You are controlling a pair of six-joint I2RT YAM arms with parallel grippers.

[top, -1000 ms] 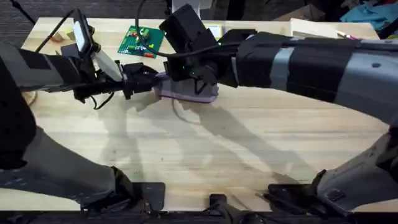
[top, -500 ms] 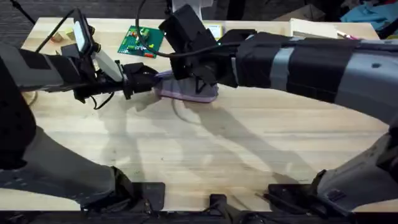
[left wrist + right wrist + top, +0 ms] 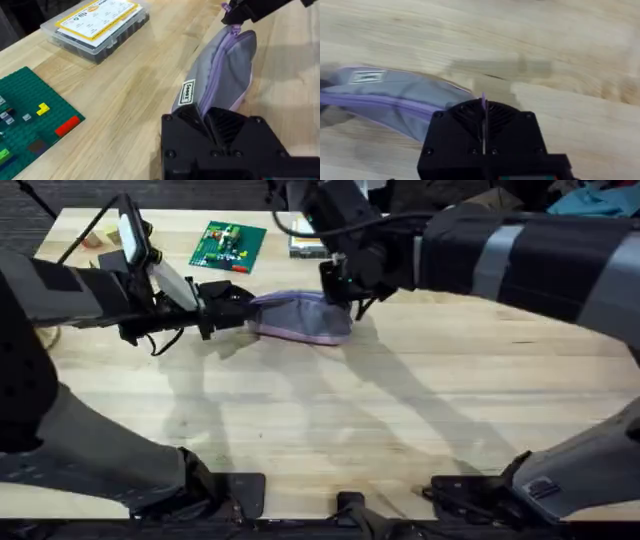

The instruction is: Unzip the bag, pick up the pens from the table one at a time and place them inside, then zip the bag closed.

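Clamped jaws are anchoring both ends: the left gripper point(image 3: 243, 308) is pinning the pencil pouch point(image 3: 300, 318) on the table point(image 3: 400, 410) while the right gripper point(image 3: 338, 285) is pinching its zipper pull point(image 3: 483, 101) (apparently zipped closed).

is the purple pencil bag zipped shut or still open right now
Shut, as far as shows: in the left wrist view the bag's zipper line runs closed up to the right gripper, which pinches the pull. The left gripper clamps the other end.

The lavender-and-grey bag point(image 3: 300, 318) lies zipped on the pale wooden table point(image 3: 400, 400), far-centre.
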